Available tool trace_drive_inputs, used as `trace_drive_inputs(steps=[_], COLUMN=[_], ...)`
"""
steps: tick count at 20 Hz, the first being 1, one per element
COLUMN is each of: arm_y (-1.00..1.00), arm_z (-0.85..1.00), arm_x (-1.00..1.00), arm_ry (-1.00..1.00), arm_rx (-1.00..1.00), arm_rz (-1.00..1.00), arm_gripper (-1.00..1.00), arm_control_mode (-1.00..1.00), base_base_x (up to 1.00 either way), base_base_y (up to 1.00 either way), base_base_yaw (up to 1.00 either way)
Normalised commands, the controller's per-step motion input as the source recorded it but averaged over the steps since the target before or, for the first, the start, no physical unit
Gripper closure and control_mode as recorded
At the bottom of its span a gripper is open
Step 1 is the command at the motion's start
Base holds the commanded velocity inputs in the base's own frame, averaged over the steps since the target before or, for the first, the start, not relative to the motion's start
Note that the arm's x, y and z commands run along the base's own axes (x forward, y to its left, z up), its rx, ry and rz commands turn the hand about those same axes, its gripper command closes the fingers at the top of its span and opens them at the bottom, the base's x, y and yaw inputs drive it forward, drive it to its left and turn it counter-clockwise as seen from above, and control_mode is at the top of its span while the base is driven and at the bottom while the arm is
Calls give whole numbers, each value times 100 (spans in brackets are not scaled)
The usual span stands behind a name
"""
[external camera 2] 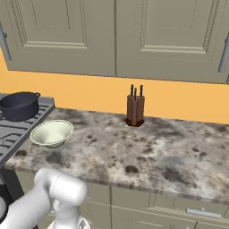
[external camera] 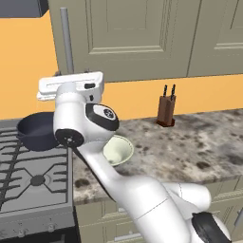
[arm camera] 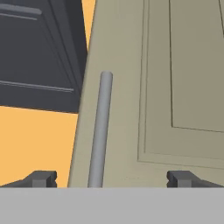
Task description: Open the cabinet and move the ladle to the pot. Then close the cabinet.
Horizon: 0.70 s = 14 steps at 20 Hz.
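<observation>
The tool (arm camera: 111, 178) is spread wide and grasps nothing, its two tips low in the hand view with the cabinet's bar handle (arm camera: 100, 131) standing between them, nearer the left tip. The step in hand looks like taking that handle, so centre the bar between the tips, push in until they pass it on both sides, then clench and pull along the door's swing. The cabinet (external camera: 128, 38) is shut, so the ladle is presumably inside. The pot (external camera: 35, 130) waits on the stove beside the marbled surface (external camera 2: 147, 152).
</observation>
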Motion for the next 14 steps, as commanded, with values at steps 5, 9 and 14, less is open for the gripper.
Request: trace_drive_inputs(steps=[5, 9, 14], arm_y=[-5, -14, -10], arm_z=[13, 11, 2], arm_x=[2, 1, 23], arm_ry=[-1, 0, 0], arm_rx=[0, 0, 2], arm_rz=[0, 0, 0], arm_gripper=[-100, -100, -100], arm_control_mode=[-100, -100, -100], base_base_x=[0, 0, 0], base_base_y=[0, 0, 0], base_base_yaw=[0, 0, 0])
